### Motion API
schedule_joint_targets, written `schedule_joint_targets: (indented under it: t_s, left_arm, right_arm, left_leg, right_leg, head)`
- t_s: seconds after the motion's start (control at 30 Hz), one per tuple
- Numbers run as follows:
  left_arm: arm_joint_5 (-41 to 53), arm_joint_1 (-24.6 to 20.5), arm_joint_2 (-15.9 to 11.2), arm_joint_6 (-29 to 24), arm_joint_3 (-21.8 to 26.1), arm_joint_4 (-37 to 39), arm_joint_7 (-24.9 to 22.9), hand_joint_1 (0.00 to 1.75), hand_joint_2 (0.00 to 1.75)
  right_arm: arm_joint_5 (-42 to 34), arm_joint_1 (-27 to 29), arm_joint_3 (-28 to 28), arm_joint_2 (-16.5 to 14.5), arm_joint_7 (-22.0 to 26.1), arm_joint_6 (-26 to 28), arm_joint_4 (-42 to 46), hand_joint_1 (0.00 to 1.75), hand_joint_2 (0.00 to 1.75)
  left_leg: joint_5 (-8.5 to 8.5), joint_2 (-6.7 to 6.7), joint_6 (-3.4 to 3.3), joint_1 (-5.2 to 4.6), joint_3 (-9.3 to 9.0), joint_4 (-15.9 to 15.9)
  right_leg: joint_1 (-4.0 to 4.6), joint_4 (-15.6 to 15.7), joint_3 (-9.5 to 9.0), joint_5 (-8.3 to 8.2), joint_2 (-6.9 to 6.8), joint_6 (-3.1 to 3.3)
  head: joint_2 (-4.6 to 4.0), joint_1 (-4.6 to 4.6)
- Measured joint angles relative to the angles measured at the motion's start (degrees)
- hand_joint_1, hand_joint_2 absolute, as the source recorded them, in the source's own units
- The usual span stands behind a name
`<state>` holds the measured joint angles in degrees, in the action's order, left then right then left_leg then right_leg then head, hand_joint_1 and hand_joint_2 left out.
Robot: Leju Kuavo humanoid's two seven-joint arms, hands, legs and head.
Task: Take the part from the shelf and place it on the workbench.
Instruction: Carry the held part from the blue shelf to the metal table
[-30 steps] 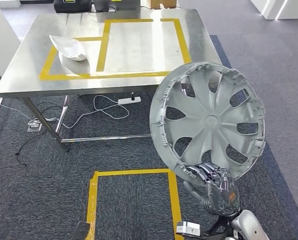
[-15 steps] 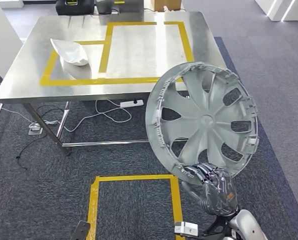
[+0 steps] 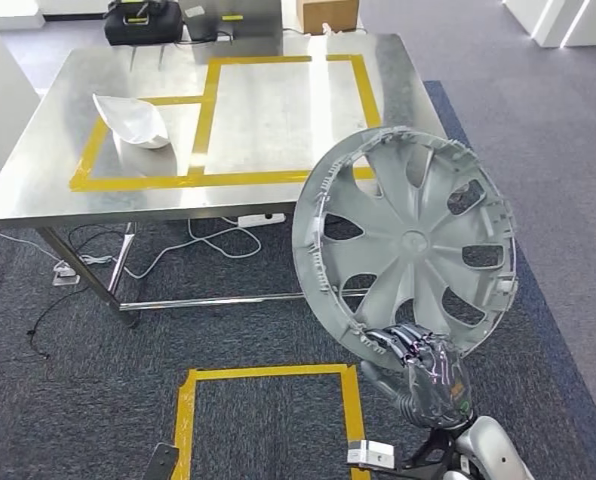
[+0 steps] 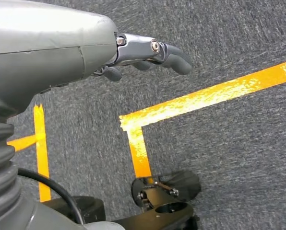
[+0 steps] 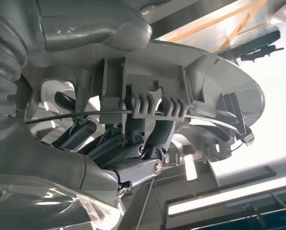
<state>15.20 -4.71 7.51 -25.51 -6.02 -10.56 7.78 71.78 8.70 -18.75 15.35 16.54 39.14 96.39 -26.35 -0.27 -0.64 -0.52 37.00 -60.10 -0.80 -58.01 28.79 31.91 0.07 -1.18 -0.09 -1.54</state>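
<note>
One right hand [image 3: 429, 378] grips the hubcap [image 3: 408, 240] rim, lower right. Wrist view shows fingers [image 5: 109, 143] hooked through it. Left hand [image 4: 98, 43] holds nothing, fingers slightly apart; its palm is hidden.

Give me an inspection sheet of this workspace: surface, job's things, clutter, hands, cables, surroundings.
Surface: steel workbench marked with yellow tape rectangles.
Job's things: grey wheel cover, held up tilted in front of the bench's near right corner, not yet on it.
Clutter: white curved part on the left taped area; black case and cardboard box at the far edge.
Hands: right hand grips the wheel cover's lower rim; left hand holds nothing, fingers apart, above the carpet.
Cables: white power strip and loose cords under the bench.
Surroundings: grey carpet with a yellow taped square near the robot.
</note>
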Motion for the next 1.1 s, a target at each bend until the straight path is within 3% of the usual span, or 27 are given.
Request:
schedule_joint_targets:
  t_s: [0.17,0.2,0.23,0.3,0.33,0.37,0.43,0.5,0.53,0.63,0.7,0.8,0.83,0.87,0.9,0.97,1.0,1.03,1.1]
  left_arm:
    - [0.0,0.1,0.0,0.0,0.0,0.0,0.0,0.00,1.75]
    - [0.0,0.0,0.0,0.0,0.1,0.0,0.0,0.00,1.75]
    - [0.1,-0.1,0.0,0.0,0.1,0.0,0.1,0.00,1.75]
    - [0.1,-0.3,0.0,0.0,0.2,0.0,0.2,0.00,1.75]
    - [0.2,-0.3,0.0,0.0,0.2,0.0,0.2,0.00,1.75]
    - [0.2,-0.2,0.0,0.0,0.3,0.0,0.2,0.00,1.75]
    - [0.2,-0.1,0.0,0.0,0.3,0.0,0.2,0.00,1.75]
    - [0.2,-0.2,0.0,0.0,0.3,0.0,0.2,0.00,1.75]
    - [0.2,-0.2,0.0,0.0,0.3,0.0,0.2,0.00,1.75]
    - [0.2,-0.3,0.0,0.0,0.3,0.0,0.2,0.00,1.75]
    - [0.2,-0.3,-0.1,0.0,0.3,0.0,0.2,0.00,1.75]
    - [0.3,-0.2,-0.1,0.0,0.3,0.0,0.2,0.00,1.75]
    - [0.3,-0.1,-0.1,0.0,0.3,0.0,0.2,0.00,1.75]
    - [0.2,0.0,-0.1,0.0,0.3,0.0,0.2,0.00,1.75]
    - [0.2,0.1,-0.1,0.0,0.3,0.0,0.2,0.00,1.75]
    - [0.3,0.1,-0.1,0.0,0.3,0.0,0.2,0.00,1.75]
    - [0.3,0.1,-0.2,0.0,0.3,0.0,0.2,0.00,1.75]
    - [0.3,0.1,-0.2,0.0,0.3,0.0,0.2,0.00,1.75]
    - [0.4,0.1,-0.3,0.0,0.3,0.0,0.2,0.00,1.75]
  right_arm:
    - [0.0,-0.1,-0.1,0.0,0.0,0.0,-0.1,1.75,1.75]
    - [0.0,-0.3,-0.2,-0.1,0.0,0.0,-0.2,1.75,1.75]
    - [0.0,-0.5,-0.3,-0.1,0.0,0.0,-0.3,1.75,1.75]
    - [-0.1,-0.8,-0.5,-0.1,0.1,0.0,-0.6,1.75,1.75]
    - [-0.1,-0.7,-0.7,-0.1,0.1,0.0,-0.7,1.75,1.75]
    - [-0.1,-0.7,-0.8,-0.1,0.1,0.0,-0.9,1.75,1.75]
    - [-0.1,-0.7,-0.9,-0.1,0.0,0.0,-1.1,1.75,1.75]
    - [-0.1,-0.7,-1.0,-0.1,0.0,0.0,-1.2,1.75,1.75]
    - [-0.1,-0.7,-1.0,-0.1,0.0,0.0,-1.3,1.75,1.75]
    - [-0.1,-0.6,-1.1,-0.1,0.1,0.1,-1.3,1.75,1.75]
    - [-0.1,-0.6,-1.2,-0.1,0.0,0.1,-1.3,1.75,1.75]
    - [-0.1,-0.5,-1.2,-0.1,-0.1,0.1,-1.3,1.75,1.75]
    - [-0.1,-0.5,-1.2,-0.1,0.0,0.1,-1.4,1.75,1.75]
    - [-0.1,-0.4,-1.3,-0.1,0.0,0.1,-1.4,1.75,1.75]
    - [-0.1,-0.4,-1.3,-0.1,0.0,0.1,-1.4,1.75,1.75]
    - [-0.1,-0.4,-1.3,-0.1,-0.1,0.1,-1.4,1.75,1.75]
    - [-0.1,-0.4,-1.3,-0.1,-0.1,0.1,-1.4,1.75,1.75]
    - [-0.1,-0.5,-1.3,-0.1,-0.1,0.1,-1.5,1.75,1.75]
    - [-0.1,-0.5,-1.3,-0.1,-0.1,0.1,-1.5,1.75,1.75]
  left_leg:
    - [0.54,0.00,-0.26,-0.04,-0.06,0.2]
    - [0.63,-0.05,-0.69,0.10,-0.50,0.5]
    - [0.57,-0.10,-1.14,0.24,-0.97,0.8]
    - [-0.07,-0.20,-1.92,0.51,-2.08,1.4]
    - [-0.40,-0.23,-1.96,0.48,-2.36,1.4]
    - [-0.77,-0.29,-1.95,0.47,-2.77,1.4]
    - [-1.64,-0.43,-1.77,0.47,-3.95,1.4]
    - [-2.57,-0.54,-1.28,0.23,-4.80,1.2]
    - [-2.90,-0.57,-1.00,0.13,-5.00,1.2]
    - [-3.50,-0.53,-0.21,0.14,-5.35,1.3]
    - [-4.89,-0.40,0.51,0.26,-4.44,-1.2]
    - [-8.89,-0.25,1.34,0.60,1.50,-12.1]
    - [-9.19,-0.23,1.43,0.66,3.29,-14.7]
    - [-8.21,-0.22,1.42,0.68,4.17,-15.3]
    - [-6.03,-0.21,1.29,0.67,4.00,-13.6]
    - [-0.76,-0.20,0.73,0.50,1.65,-6.6]
    - [0.63,-0.18,0.39,0.34,0.37,-3.4]
    - [0.92,-0.16,0.07,0.17,-0.48,-1.4]
    - [-0.07,-0.16,-0.48,-0.07,-1.08,-0.1]
  right_leg:
    - [0.01,0.1,0.14,0.18,0.00,-0.29]
    - [-0.02,-1.7,1.11,1.28,-0.05,-0.71]
    - [-0.04,-4.7,2.87,2.75,-0.08,-1.14]
    - [-0.06,-13.3,8.40,5.75,-0.14,-1.90]
    - [-0.06,-15.5,10.46,5.49,-0.14,-1.95]
    - [-0.05,-15.6,11.46,4.09,-0.14,-1.96]
    - [-0.06,-9.8,10.15,-1.27,-0.17,-1.78]
    - [0.06,-3.4,7.44,-4.53,-0.17,-1.36]
    - [0.14,-1.7,6.61,-4.85,-0.13,-1.10]
    - [0.12,-0.9,5.79,-4.24,0.03,-0.24]
    - [-0.15,-0.5,5.09,-3.93,-0.06,0.43]
    - [-0.26,-0.4,4.05,-3.04,-0.17,1.03]
    - [-0.26,-0.4,3.62,-2.68,-0.12,1.03]
    - [-0.26,-0.4,3.09,-2.27,-0.07,1.01]
    - [-0.25,-0.4,2.42,-1.82,-0.02,0.95]
    - [-0.23,-0.4,1.15,-0.77,0.02,0.62]
    - [-0.17,-0.4,0.70,-0.32,0.07,0.32]
    - [-0.15,-0.3,0.51,0.01,0.07,0.00]
    - [-0.14,0.0,0.29,0.32,0.05,-0.63]
  head:
    - [0.00,-0.01]
    - [0.00,-0.17]
    - [0.00,-0.34]
    - [0.00,-0.61]
    - [0.00,-0.60]
    - [0.00,-0.60]
    - [0.00,-0.62]
    - [0.00,-0.58]
    - [0.00,-0.50]
    - [0.00,-0.32]
    - [0.00,-0.14]
    - [0.00,0.05]
    - [0.00,0.06]
    - [0.00,0.07]
    - [0.00,0.06]
    - [0.00,0.03]
    - [0.00,0.01]
    - [0.00,0.02]
    - [0.00,0.10]
